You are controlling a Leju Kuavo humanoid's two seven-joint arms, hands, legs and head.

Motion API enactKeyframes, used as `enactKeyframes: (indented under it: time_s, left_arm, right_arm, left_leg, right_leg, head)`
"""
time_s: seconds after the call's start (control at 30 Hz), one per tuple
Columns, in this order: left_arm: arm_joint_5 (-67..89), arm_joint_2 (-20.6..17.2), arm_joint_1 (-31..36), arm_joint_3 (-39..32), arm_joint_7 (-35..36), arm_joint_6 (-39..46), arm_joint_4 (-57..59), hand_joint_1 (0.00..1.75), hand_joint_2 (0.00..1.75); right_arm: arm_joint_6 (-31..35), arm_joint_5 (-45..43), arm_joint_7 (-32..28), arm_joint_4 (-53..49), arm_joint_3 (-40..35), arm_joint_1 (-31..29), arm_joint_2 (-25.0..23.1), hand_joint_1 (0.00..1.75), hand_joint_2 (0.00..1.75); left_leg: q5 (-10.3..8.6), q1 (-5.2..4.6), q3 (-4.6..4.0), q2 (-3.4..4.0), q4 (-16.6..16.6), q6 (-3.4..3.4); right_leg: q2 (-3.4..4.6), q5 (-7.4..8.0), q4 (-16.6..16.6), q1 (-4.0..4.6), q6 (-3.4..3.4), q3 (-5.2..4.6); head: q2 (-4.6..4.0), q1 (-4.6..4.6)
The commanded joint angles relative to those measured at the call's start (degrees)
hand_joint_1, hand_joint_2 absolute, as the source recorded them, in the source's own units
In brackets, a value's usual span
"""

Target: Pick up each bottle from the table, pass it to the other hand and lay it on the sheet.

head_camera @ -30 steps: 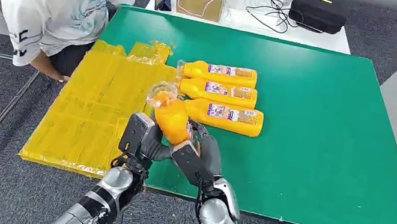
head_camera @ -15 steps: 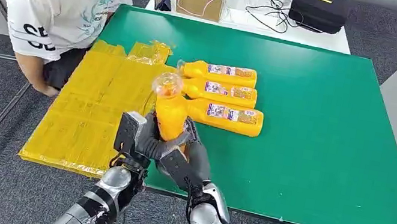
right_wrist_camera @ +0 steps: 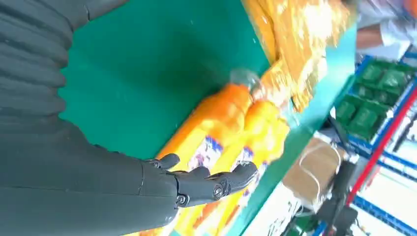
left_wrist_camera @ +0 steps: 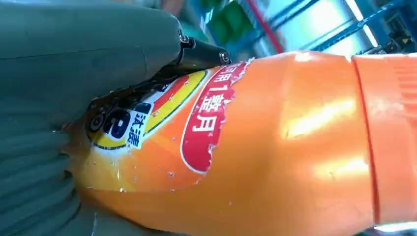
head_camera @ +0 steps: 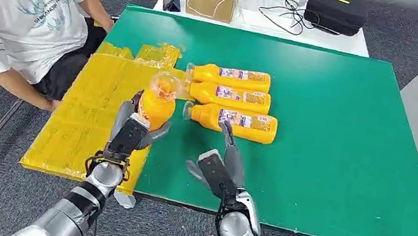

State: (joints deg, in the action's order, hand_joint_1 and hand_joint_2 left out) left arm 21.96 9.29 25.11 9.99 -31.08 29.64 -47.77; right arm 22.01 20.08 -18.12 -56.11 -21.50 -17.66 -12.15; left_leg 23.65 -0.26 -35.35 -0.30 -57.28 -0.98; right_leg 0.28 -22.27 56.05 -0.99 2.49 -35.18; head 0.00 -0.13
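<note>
The fingers [head_camera: 124, 118] of the left hand [head_camera: 130, 134] wrap around the lower body of an orange juice bottle [head_camera: 156, 104], holding it upright with its clear cap uppermost. In the left wrist view the same bottle [left_wrist_camera: 275, 147] lies close against the grey thumb, its red and yellow label facing the camera. The held bottle stands above the border where the yellow sheet [head_camera: 87, 120] meets the green table [head_camera: 345, 134]. The fingers [head_camera: 232, 154] of the right hand [head_camera: 220, 171] are open and hold nothing; the hand hovers over the near part of the table, just in front of the nearest lying bottle. In the right wrist view these fingers [right_wrist_camera: 216, 182] extend close together, their tips in front of the lying bottles.

Three more orange juice bottles [head_camera: 232, 96] lie on their sides on the table in a row, parallel and close together, their caps pointing toward the sheet. The sheet, crinkled and glossy, covers the table's left portion and reaches its near edge. A person in a white printed T-shirt [head_camera: 17, 2] sits beside the table's left side. Beyond the far edge stand a cardboard box [head_camera: 213, 0] with cables and a black case [head_camera: 337, 8].
</note>
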Motion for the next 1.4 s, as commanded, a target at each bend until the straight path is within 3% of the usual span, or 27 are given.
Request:
enactKeyframes:
  time_s: [0.03,0.13,0.37,0.73,0.77,1.23,1.4]
  left_arm:
    - [15.98,-9.13,10.55,-0.19,8.32,5.10,22.12,1.75,1.75]
    - [20.54,-10.96,11.77,0.76,10.22,4.84,25.71,1.75,1.75]
    - [35.62,-15.11,13.79,9.11,20.97,-4.85,32.32,1.75,1.75]
    - [42.62,-16.30,13.45,12.87,23.89,-17.58,34.57,1.71,1.75]
    - [43.73,-16.67,13.08,13.04,25.06,-16.51,34.59,0.00,1.75]
    - [40.00,-15.59,11.62,7.74,19.41,-16.71,33.84,0.00,1.75]
    - [33.96,-15.18,9.87,1.53,10.12,-13.02,31.96,0.00,1.75]
  right_arm:
    - [-1.60,-2.50,-2.18,-3.94,5.19,-0.77,1.30,0.00,1.75]
    - [-2.67,-2.89,-2.25,-3.03,5.03,-1.84,0.99,0.00,1.75]
    - [-5.38,-3.81,-3.15,-0.34,4.10,-4.07,0.41,0.00,1.75]
    - [-7.40,-3.63,-3.53,2.10,2.50,-5.68,0.23,0.00,1.75]
    - [-7.80,-3.81,-3.78,2.58,2.24,-5.98,0.15,0.00,1.75]
    - [-8.69,-3.89,-3.58,4.99,2.67,-7.13,0.74,0.00,1.75]
    - [-8.56,-3.81,-3.82,5.87,2.88,-7.11,0.90,0.00,1.75]
  left_leg:
    - [0.14,0.09,0.28,0.12,-0.03,0.10]
    - [0.15,0.11,0.30,0.08,-0.03,0.11]
    - [0.17,0.11,0.37,0.28,-0.01,0.15]
    - [0.07,0.00,0.47,0.25,0.13,0.06]
    - [0.12,0.05,0.58,0.40,0.12,0.10]
    - [0.08,-0.03,0.78,0.25,0.13,0.06]
    - [0.10,-0.01,0.83,0.25,0.15,0.07]
  right_leg:
    - [0.05,-0.11,0.00,0.10,-0.14,0.27]
    - [0.00,-0.12,-0.01,0.12,-0.15,0.31]
    - [0.19,-0.09,0.03,0.12,-0.19,0.29]
    - [0.21,-0.01,-0.01,0.00,-0.09,0.39]
    - [0.34,0.00,-0.04,0.05,-0.14,0.49]
    - [0.20,0.00,0.01,-0.02,-0.07,0.67]
    - [0.19,-0.02,-0.04,0.00,-0.09,0.75]
  head:
    - [0.00,-0.04]
    - [0.02,0.00]
    - [0.00,-0.02]
    - [0.00,0.00]
    - [0.02,-0.02]
    - [0.00,-0.02]
    - [0.02,0.00]
